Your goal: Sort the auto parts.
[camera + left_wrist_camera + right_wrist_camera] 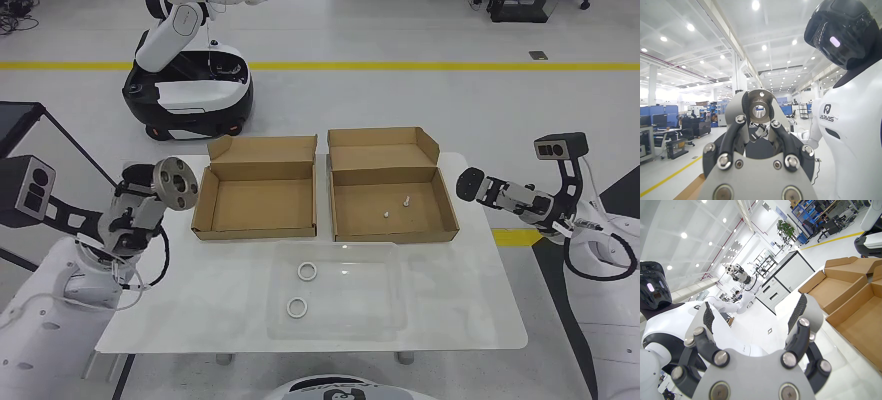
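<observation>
My left gripper point(758, 111) is shut on a round metal flange point(758, 109) with a hollow hub, held up in the air off the table's left edge; the flange point(177, 185) hangs just left of the left cardboard box point(256, 195). The right cardboard box point(392, 190) holds two small white parts point(397, 206). Two metal rings point(308, 271) point(297, 308) lie in a clear tray point(345, 292) at the table's front. My right gripper point(755, 311) stands open with nothing between its fingers, off the table's right edge point(470, 186). In the right wrist view the left gripper point(734, 273) holds the flange point(728, 269) far off.
The white table point(450, 300) carries both boxes side by side at the back and the tray in front. Another white and black robot base point(190, 85) stands on the floor behind the table. A dark screen point(15, 125) sits at the left.
</observation>
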